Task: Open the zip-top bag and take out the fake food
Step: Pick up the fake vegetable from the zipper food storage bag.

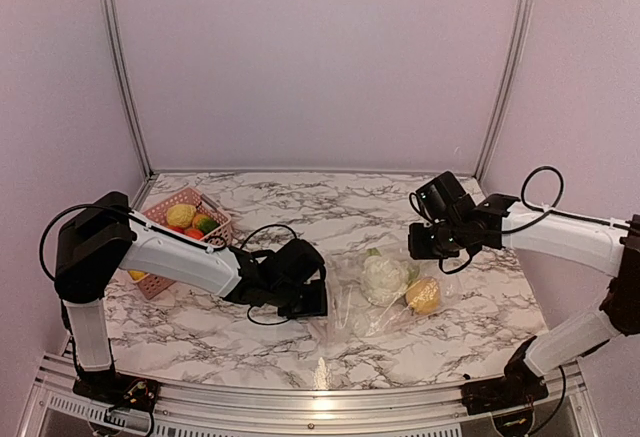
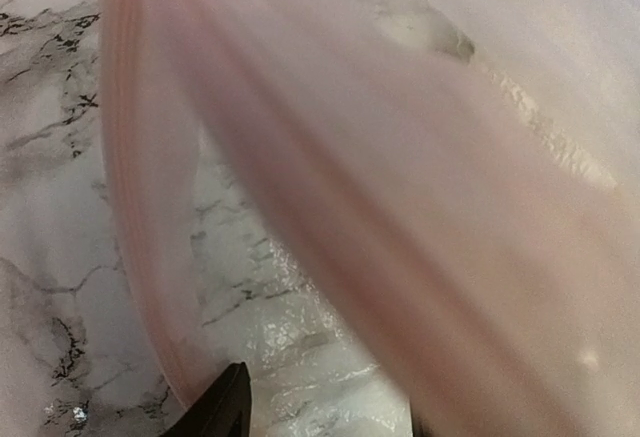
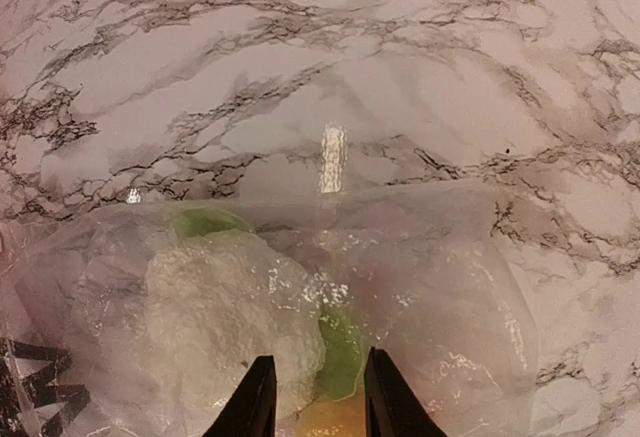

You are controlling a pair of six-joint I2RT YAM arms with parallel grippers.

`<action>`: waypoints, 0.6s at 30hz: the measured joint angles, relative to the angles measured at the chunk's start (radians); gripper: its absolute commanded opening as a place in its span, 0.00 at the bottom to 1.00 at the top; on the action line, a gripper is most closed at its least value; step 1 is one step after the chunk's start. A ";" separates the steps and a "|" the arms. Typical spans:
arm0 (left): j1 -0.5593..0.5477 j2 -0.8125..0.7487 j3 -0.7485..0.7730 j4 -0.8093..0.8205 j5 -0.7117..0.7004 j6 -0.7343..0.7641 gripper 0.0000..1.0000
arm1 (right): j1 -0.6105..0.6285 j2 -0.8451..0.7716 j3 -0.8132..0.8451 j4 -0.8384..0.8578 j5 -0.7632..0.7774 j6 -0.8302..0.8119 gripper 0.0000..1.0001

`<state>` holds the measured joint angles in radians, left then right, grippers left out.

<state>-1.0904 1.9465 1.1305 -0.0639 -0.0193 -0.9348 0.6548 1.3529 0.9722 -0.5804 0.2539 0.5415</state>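
The bag (image 1: 345,309), lying mid-way across the table (image 1: 250,207) with light fake food (image 1: 384,279) inside, looks thin, floppy and slippery, best pinched at its pink seal strip (image 2: 300,207), where the left gripper (image 1: 318,302) sits, grip unclear, while the right gripper (image 3: 320,357) hovers part-open and empty.

You're looking at a white marble-pattern table (image 1: 300,202) with grey veining, seen close up in both wrist views. Plain pale lilac back wall (image 1: 320,57), side walls left (image 1: 50,77) and right (image 1: 590,57) in the same colour. Metal posts run up the back corners, left (image 1: 122,67) and right (image 1: 505,67). Aluminium rail (image 1: 300,412) along the near edge. An overhead light throws a glare streak (image 1: 320,372) onto the tabletop. You can't see any floor or windows.
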 measured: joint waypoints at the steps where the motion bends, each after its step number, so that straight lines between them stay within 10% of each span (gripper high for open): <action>1: 0.000 0.000 0.000 0.000 0.000 0.000 0.56 | 0.000 0.018 0.000 0.010 -0.004 0.000 0.29; 18: 0.000 0.000 0.003 -0.006 0.000 0.003 0.56 | -0.034 0.223 -0.035 0.177 -0.032 0.002 0.24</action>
<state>-1.0904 1.9465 1.1336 -0.0696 -0.0189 -0.9314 0.6209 1.5757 0.9367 -0.4038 0.2214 0.5430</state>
